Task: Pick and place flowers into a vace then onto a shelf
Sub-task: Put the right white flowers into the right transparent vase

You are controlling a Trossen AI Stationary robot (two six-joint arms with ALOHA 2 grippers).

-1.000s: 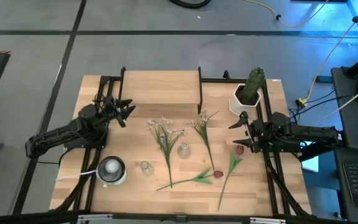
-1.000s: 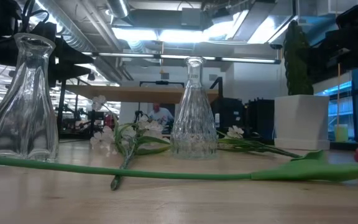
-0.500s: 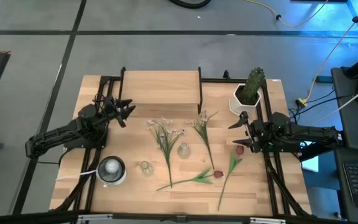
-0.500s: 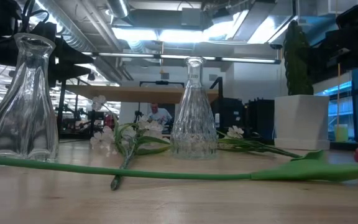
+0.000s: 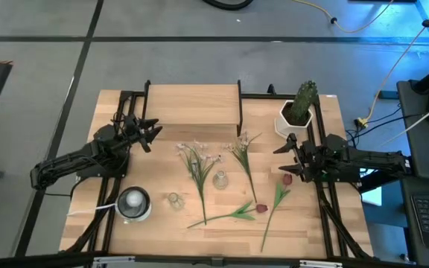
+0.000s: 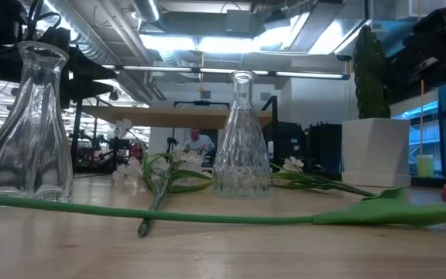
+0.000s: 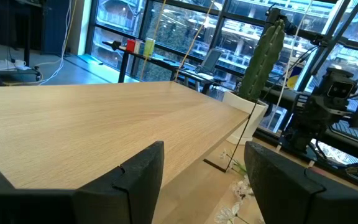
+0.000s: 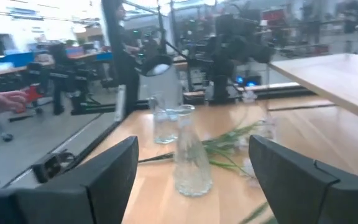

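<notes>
The flowers lie flat on the table. Two white-blossom sprays (image 5: 197, 161) (image 5: 242, 151) are at the middle. Two red-bud stems (image 5: 233, 214) (image 5: 275, 199) are nearer the front edge. Two clear glass vases (image 5: 220, 179) (image 5: 173, 199) stand upright among them (image 6: 242, 139) (image 6: 31, 124). The shelf (image 5: 192, 104) stands at the far middle. My left gripper (image 5: 152, 134) (image 7: 204, 180) hovers open by the shelf's left end. My right gripper (image 5: 283, 159) (image 8: 192, 149) hovers open to the right of the flowers, above a red bud (image 5: 286, 179).
A green cactus in a white pot (image 5: 298, 110) stands at the far right, just behind my right arm. A white round object (image 5: 133, 202) sits at the near left. Bare tabletop (image 5: 162, 167) lies between my left gripper and the flowers. A person shows far off in the room (image 6: 198, 141).
</notes>
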